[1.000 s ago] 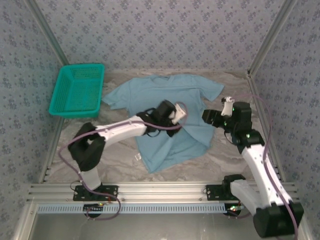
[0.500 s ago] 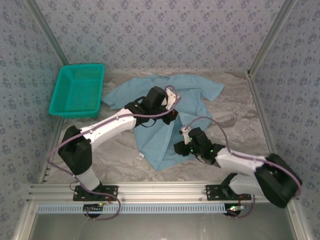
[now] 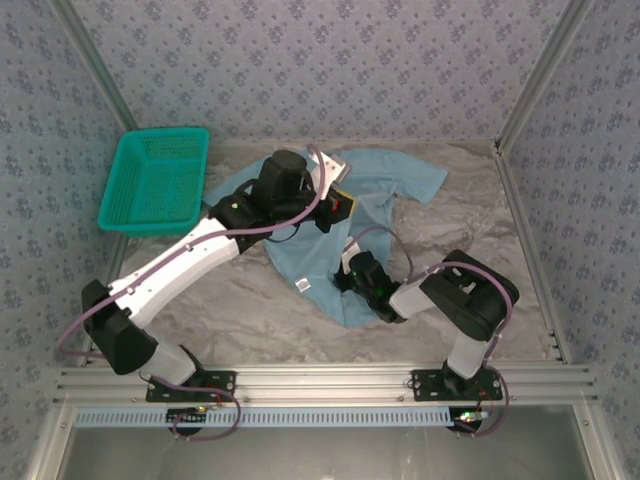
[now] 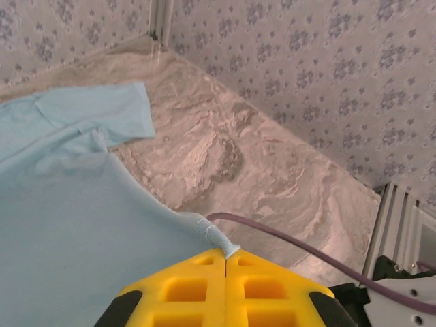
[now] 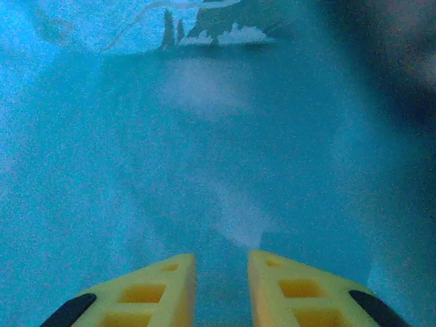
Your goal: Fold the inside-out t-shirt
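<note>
The light blue inside-out t-shirt (image 3: 392, 184) lies bunched mid-table, its white tag (image 3: 303, 286) showing near the front. My left gripper (image 3: 340, 207) hangs over the shirt's upper middle. In the left wrist view it (image 4: 225, 255) is shut on a thin twisted point of the shirt (image 4: 68, 225), lifted off the table. My right gripper (image 3: 348, 272) is low at the shirt's front part. In the right wrist view blue cloth (image 5: 204, 136) surrounds the right gripper (image 5: 221, 262). Its jaws stand a narrow gap apart, with a ridge of cloth running into the gap.
A teal mesh basket (image 3: 155, 185) stands at the back left, beside the shirt's left sleeve. Bare marbled table (image 3: 470, 230) lies to the right of the shirt. A purple cable (image 4: 286, 238) runs just past my left fingertips. Patterned walls close in the back and both sides.
The left gripper carried its pinch of shirt up, dragging the cloth. The right arm swung in from the right, dropped onto the shirt's front part, and its jaws narrowed.
</note>
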`<action>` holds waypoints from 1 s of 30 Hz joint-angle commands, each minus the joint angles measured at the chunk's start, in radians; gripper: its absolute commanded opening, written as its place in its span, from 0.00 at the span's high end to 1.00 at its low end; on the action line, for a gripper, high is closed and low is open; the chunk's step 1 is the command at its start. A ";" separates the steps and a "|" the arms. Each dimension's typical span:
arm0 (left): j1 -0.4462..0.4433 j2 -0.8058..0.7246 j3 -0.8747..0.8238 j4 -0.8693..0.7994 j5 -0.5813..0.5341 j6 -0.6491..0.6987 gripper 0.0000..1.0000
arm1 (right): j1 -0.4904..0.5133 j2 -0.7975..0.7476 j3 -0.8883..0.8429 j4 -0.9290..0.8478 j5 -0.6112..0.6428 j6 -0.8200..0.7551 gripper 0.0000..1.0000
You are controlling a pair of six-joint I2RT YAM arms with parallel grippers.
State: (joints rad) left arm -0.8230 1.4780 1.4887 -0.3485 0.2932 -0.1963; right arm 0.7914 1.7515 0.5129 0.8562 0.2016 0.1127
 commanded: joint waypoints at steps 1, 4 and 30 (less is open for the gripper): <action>-0.010 -0.023 0.025 -0.008 0.018 0.001 1.00 | 0.018 0.029 0.043 0.046 0.077 -0.088 0.72; -0.016 -0.022 0.019 -0.030 -0.017 0.024 1.00 | 0.011 0.049 0.048 0.045 0.040 -0.065 0.73; -0.009 0.009 0.013 0.011 0.064 -0.056 1.00 | 0.043 0.131 0.142 -0.102 0.165 -0.143 0.78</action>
State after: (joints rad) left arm -0.8314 1.4849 1.4509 -0.3855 0.3412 -0.2043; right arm 0.8154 1.8534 0.6243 0.7437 0.3088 0.0338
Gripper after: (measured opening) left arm 0.042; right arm 0.221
